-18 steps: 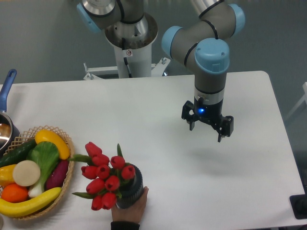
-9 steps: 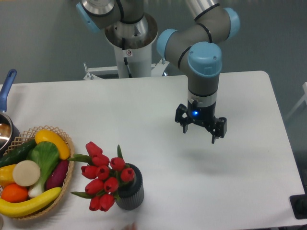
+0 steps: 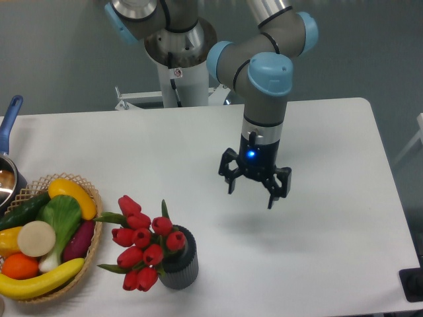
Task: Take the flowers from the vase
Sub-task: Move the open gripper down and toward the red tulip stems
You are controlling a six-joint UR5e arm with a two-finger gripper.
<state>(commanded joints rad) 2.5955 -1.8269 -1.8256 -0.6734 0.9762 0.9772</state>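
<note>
Hovering with jaws spread and empty, the claw [image 3: 253, 189] is hanging over mid-counter. Leaning leftward from the vase [image 3: 179, 259] near the front edge, the flowers [image 3: 145, 246] are looking light and crushable, so gripping the bound stems just above the mouth seems wisest.

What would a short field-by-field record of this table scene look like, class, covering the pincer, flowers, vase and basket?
pincer: open, empty, above the bare table, apart from the flowers
flowers: red tulip bunch, in the vase, leaning left
vase: dark grey, ribbed, upright near the front edge
basket: woven, left of the vase, holds fruit and vegetables
table: white
task state: flowers not yet grasped
</note>
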